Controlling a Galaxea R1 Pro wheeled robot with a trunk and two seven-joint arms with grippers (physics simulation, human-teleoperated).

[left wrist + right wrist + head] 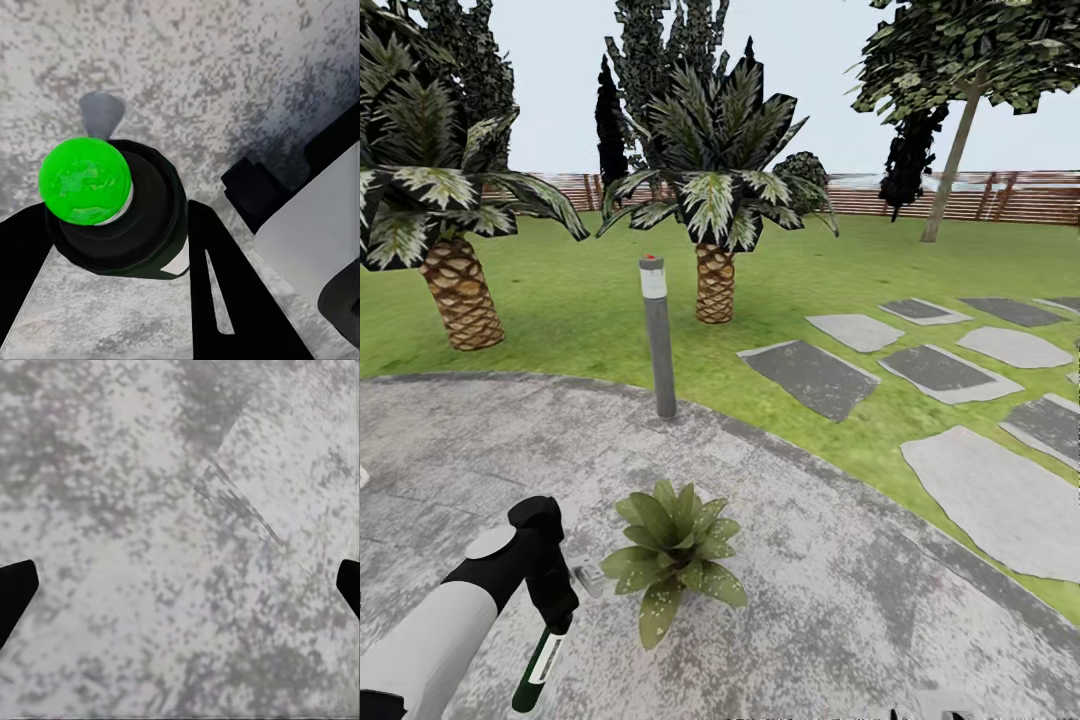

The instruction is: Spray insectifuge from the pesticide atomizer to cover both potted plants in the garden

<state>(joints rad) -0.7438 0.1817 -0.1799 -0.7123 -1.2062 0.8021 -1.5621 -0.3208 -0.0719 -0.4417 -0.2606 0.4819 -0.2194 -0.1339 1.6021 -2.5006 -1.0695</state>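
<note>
Left arm: smooth white cylindrical shell, pale grey oval cap near wrist, matte black rounded wrist joint. Left gripper: flat black fingers, one with narrow slot. Right gripper fingertips: plain black.

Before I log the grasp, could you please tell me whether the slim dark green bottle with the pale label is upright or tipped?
Tipped: the slim dark green bottle hangs slanted from the left hand over the grey mottled patio.
</note>
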